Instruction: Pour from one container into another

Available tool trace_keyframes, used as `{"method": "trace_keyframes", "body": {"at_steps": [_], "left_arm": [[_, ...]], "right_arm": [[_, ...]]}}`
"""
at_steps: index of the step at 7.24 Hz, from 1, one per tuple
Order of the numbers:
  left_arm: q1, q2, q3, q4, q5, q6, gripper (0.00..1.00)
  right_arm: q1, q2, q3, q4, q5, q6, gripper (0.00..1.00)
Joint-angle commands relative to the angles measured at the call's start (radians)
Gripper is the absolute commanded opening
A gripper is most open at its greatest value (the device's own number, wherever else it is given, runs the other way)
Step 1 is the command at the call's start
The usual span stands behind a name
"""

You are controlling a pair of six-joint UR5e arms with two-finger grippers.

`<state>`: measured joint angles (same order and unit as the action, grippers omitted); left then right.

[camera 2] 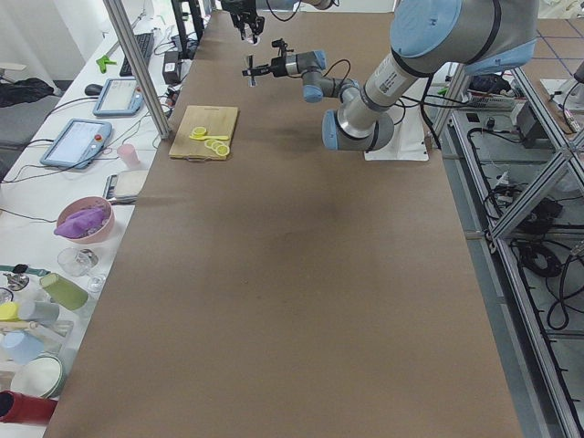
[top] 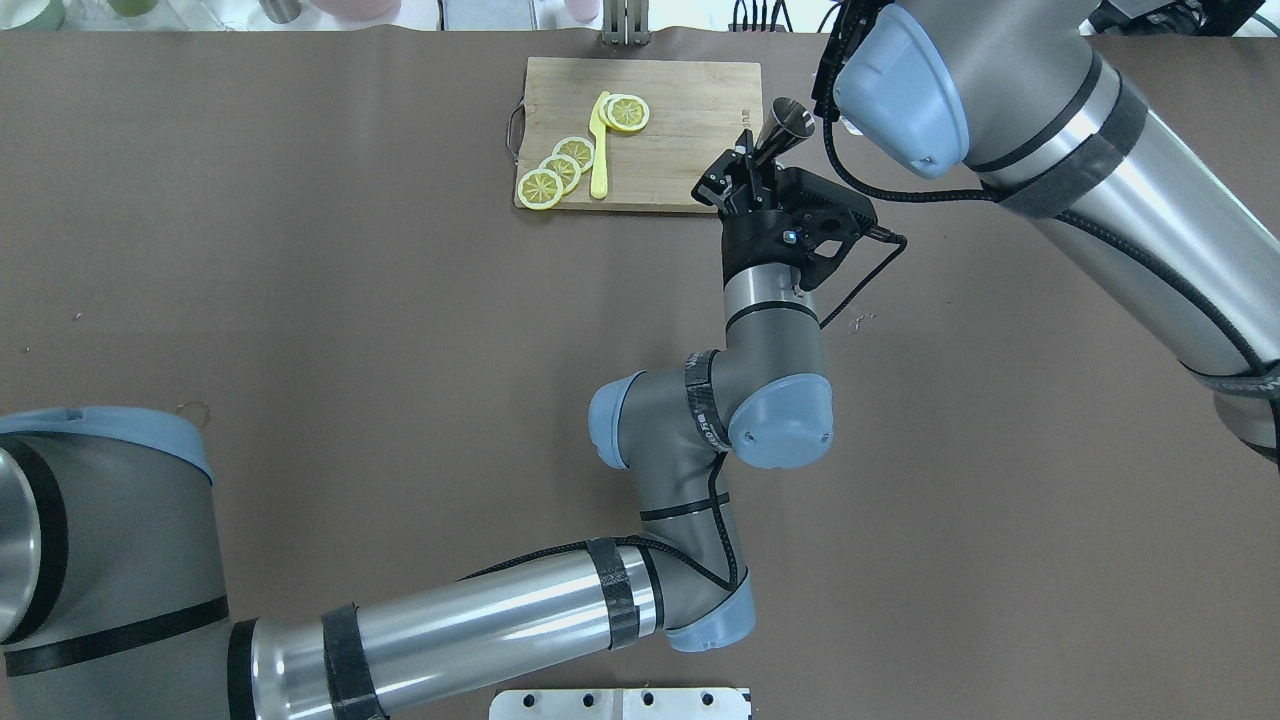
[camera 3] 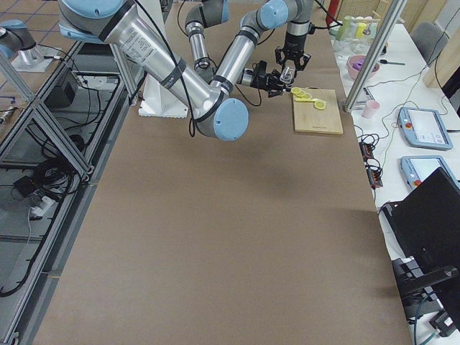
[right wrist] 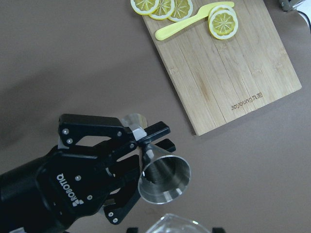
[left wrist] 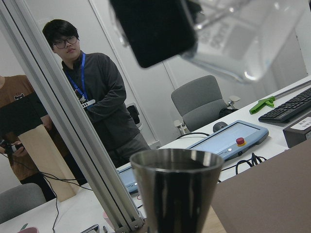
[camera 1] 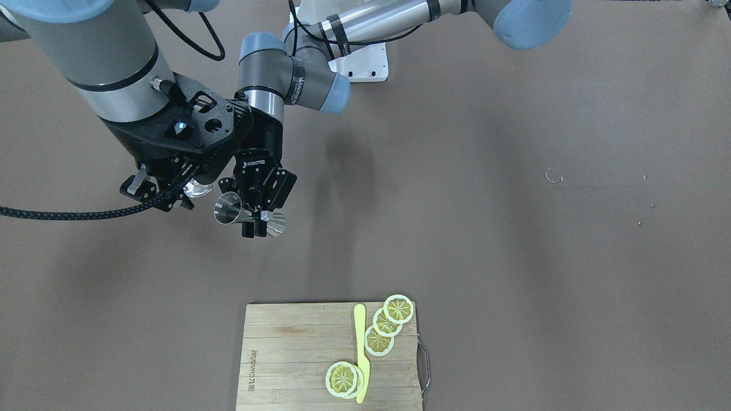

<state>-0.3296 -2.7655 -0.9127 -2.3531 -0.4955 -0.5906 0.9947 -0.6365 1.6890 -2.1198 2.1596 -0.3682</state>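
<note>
L gripper clamped on jigger waist. Jigger tipped sideways in air, mouth twd glass. R gripper prob. closed on glass, fingers mostly hidden. Both above table, near board.

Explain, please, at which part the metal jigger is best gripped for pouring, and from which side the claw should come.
Grip the jigger at its narrow waist, coming from the side, across its long axis. Both cones widen away from the waist, so it cannot slide out, and both mouths stay free. The left claw holds it this way, one mouth turned toward the glass.
</note>
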Motion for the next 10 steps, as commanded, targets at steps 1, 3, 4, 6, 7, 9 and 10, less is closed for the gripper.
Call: {"method": "trace_keyframes", "body": {"at_steps": [1,3,4,6,7,9,10], "left_arm": [[0.0,0.001,0.0,0.0,0.0,0.0,0.0],[0.0,0.003,-0.002,0.0,0.0,0.0,0.0],[0.0,0.003,-0.003,0.0,0.0,0.0,0.0],[-0.002,0.003,-0.005,0.0,0.0,0.0,0.0],[-0.002,0.003,-0.005,0.0,0.0,0.0,0.0],[-0.002,0.006,-0.006,0.0,0.0,0.0,0.0],[-0.002,0.006,-0.008,0.0,0.0,0.0,0.0]], "right_arm": [[-0.01,0.003,-0.005,-0.003,-0.015,-0.003,0.0],[-0.021,0.02,-0.032,-0.011,-0.029,-0.03,0.0],[-0.021,0.035,-0.054,-0.017,-0.033,-0.038,0.0],[-0.025,0.037,-0.063,-0.02,-0.041,-0.044,0.0],[-0.028,0.044,-0.08,-0.02,-0.044,-0.044,0.0],[-0.033,0.05,-0.088,-0.032,-0.046,-0.049,0.0],[-0.033,0.061,-0.088,-0.055,-0.046,-0.058,0.0]]}}
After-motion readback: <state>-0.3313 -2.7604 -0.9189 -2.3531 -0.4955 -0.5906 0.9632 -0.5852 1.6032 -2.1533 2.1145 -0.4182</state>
